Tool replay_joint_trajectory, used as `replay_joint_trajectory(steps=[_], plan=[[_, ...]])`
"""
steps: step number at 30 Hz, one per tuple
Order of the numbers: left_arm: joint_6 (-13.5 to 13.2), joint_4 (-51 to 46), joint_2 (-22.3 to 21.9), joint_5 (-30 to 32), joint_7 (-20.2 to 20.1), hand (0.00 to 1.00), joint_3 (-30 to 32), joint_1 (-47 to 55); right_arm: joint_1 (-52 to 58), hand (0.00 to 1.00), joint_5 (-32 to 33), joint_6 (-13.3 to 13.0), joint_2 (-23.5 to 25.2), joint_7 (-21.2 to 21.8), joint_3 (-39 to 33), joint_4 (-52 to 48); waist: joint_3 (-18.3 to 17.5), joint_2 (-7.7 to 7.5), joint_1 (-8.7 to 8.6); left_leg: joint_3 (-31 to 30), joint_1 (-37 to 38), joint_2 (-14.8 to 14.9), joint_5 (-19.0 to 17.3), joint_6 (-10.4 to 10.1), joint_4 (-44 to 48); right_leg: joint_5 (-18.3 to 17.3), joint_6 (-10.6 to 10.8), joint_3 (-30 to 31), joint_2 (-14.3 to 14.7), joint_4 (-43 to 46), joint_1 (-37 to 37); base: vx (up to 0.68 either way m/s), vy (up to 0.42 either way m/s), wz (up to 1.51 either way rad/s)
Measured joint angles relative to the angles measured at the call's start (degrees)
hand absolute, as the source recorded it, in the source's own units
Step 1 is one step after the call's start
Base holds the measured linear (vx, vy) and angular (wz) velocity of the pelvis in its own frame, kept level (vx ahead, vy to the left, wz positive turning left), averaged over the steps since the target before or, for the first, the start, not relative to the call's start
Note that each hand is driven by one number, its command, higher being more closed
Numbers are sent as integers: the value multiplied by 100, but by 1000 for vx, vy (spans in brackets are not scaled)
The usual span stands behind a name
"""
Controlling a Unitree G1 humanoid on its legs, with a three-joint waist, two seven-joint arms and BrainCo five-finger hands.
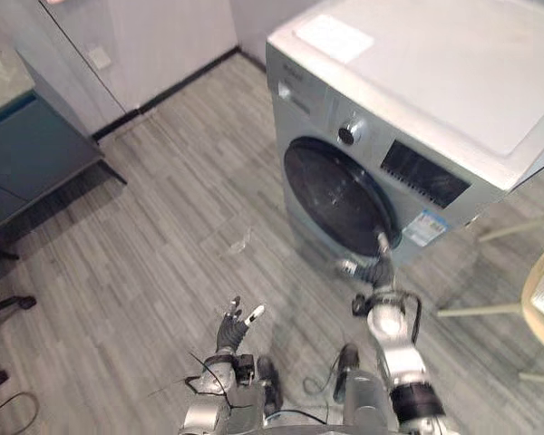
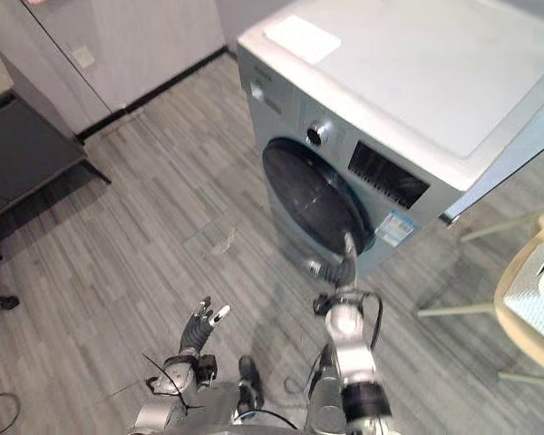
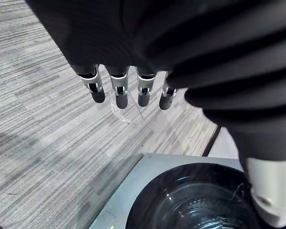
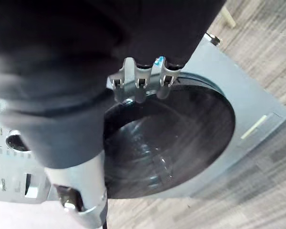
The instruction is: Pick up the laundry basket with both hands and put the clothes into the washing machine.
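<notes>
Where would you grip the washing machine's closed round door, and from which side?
Probably the rim of the door, at the edge by the right hand, coming from the front. The door is shut and its dark glass is smooth, so only the surrounding ring offers an edge. No handle can be made out.

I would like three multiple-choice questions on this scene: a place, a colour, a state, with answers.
1. Where is the right hand? A. near the lower edge of the washing machine's door; B. on top of the machine; C. behind the machine.
2. What colour is the door? A. white; B. dark; C. red.
3. How is the left hand? A. shut on cloth; B. shut on a handle; C. open, holding nothing.
Answers: 1 A, its fingers reach toward the door's rim; 2 B, the round door looks almost black; 3 C, its fingers are straight, nothing in them.
</notes>
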Motion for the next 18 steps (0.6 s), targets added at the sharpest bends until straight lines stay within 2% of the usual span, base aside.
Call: replay_joint_trajectory(steps=[4,7,9,11,16,18], plan=[[-6,-4,-11,-3,3,0,-6,-63,-677,0,-198,185,-63,-476,-284,-2,259,114,49,-1,-260,-28,64,116,-1,252,-12,-24,9,-266,-127,-110,43,2],[-6,-12,-25,-4,4,0,-13,-127,-863,0,-664,509,-64,-787,-543,-161,401,202,87,-109,-337,-82,156,243,-117,280,-4,-126,-23,-293,-167,-58,27,20],[-7,-18,-59,-5,10,0,-7,-247,-886,0,-882,730,-58,-1050,-717,-412,443,275,116,-216,-391,-135,273,250,-265,283,-1,-245,-61,-305,-202,-11,24,28],[-7,-81,-110,-6,15,0,50,-293,-888,0,-993,883,-16,-1187,-789,-600,445,277,196,-230,-408,-170,408,268,-426,282,-1,-282,-78,-300,-283,29,12,13],[-8,-263,-337,-104,109,0,240,-273,-808,0,-1340,1263,342,-1694,-900,-1375,453,285,192,-280,-415,-196,529,222,-602,206,-9,-363,-107,-227,-347,74,-1,7],[-8,-290,-352,-106,144,0,245,-273,-697,0,-1419,1271,422,-1826,-887,-1588,454,283,198,-256,-401,-196,528,220,-612,155,16,-368,-122,-175,-350,51,1,2]])
